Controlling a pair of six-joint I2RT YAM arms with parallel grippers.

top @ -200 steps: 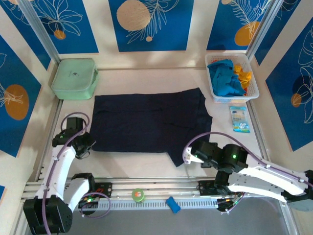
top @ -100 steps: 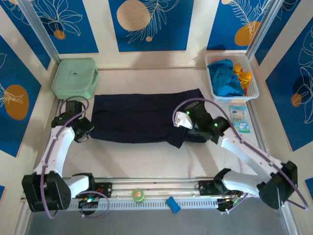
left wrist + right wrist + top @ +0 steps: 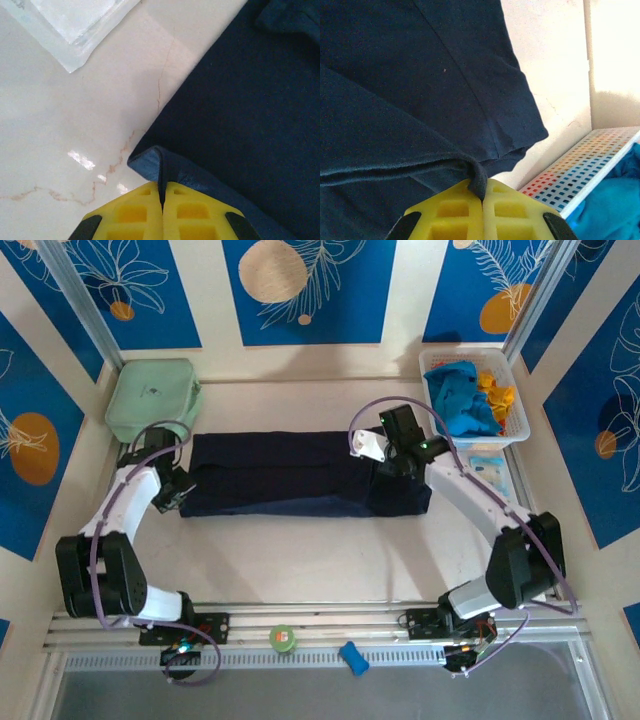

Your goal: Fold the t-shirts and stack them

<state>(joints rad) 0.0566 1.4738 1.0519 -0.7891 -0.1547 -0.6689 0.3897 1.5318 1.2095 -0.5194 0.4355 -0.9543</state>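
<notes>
T-shirt in left tool (right too)

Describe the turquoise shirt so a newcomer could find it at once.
At the far right corner of the pale table sits a white plastic mesh basket. The crumpled bright turquoise-blue cloth t-shirt fills its left side. Beside it lies a smaller orange-yellow cloth shirt; the large dark navy t-shirt lies outside, mid-table.

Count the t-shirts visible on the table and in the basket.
3. The large dark navy cloth t-shirt lies folded over mid-table; the bright turquoise cloth t-shirt and the orange-yellow cloth t-shirt sit bunched in the white plastic mesh basket, far right. More may be buried underneath.
</notes>
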